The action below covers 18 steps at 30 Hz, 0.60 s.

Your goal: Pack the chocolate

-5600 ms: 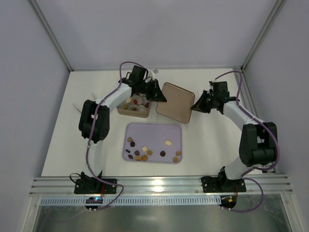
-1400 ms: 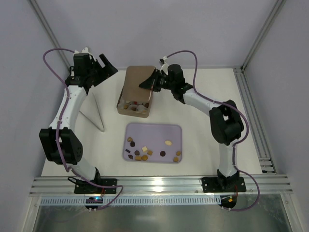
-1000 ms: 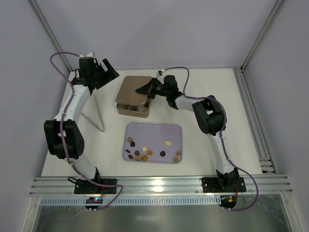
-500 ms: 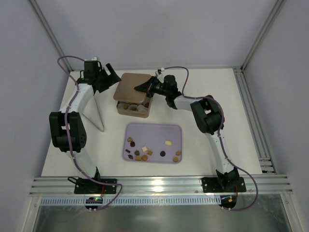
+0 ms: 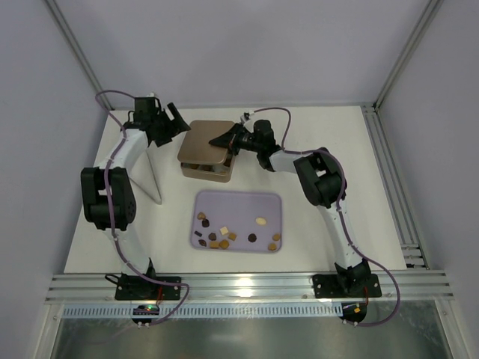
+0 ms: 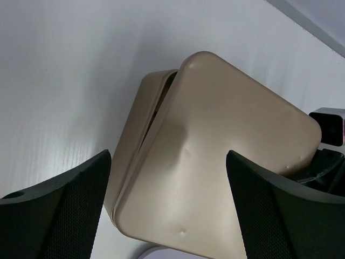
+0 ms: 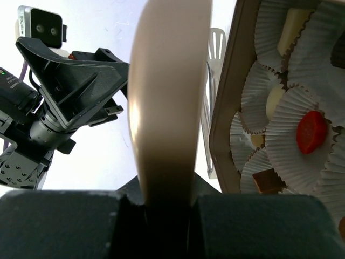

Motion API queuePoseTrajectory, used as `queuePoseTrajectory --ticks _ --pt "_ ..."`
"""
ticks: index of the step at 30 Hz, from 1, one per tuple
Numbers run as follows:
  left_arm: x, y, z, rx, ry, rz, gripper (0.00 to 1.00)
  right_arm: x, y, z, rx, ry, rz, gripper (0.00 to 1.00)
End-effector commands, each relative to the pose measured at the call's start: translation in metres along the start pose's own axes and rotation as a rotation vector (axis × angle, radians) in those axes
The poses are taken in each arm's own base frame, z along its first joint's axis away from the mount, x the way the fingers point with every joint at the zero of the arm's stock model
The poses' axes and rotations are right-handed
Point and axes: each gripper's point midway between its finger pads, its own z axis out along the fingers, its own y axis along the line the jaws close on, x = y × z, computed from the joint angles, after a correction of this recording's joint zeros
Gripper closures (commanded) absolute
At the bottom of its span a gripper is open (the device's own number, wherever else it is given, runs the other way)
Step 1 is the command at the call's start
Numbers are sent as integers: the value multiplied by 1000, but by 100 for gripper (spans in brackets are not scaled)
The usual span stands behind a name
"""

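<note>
As right claw [image 7: 164, 209] pinches lid [image 6: 215, 162], tin [image 6: 138, 121] gapes

This is a robotics lab test cell. The white surface [image 5: 168, 239] is boxed in by plain grey panels [image 5: 247, 52] on aluminium posts [image 5: 404, 56]. At its near edge, the cabled left arm [image 5: 101, 198] and right arm [image 5: 322, 183] are bolted to an aluminium rail [image 5: 247, 288].
</note>
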Motion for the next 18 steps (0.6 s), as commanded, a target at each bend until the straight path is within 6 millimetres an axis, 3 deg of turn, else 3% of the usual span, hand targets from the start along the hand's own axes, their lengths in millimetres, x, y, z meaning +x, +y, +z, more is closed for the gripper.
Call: queuePoseTrajectory --ticks 1,18 --pt "-10 -14 2 42 -20 33 15 -1 2 0 -27 7 -25 96" --pt "3 -6 16 12 35 38 17 4 -13 1 15 37 -11 94"
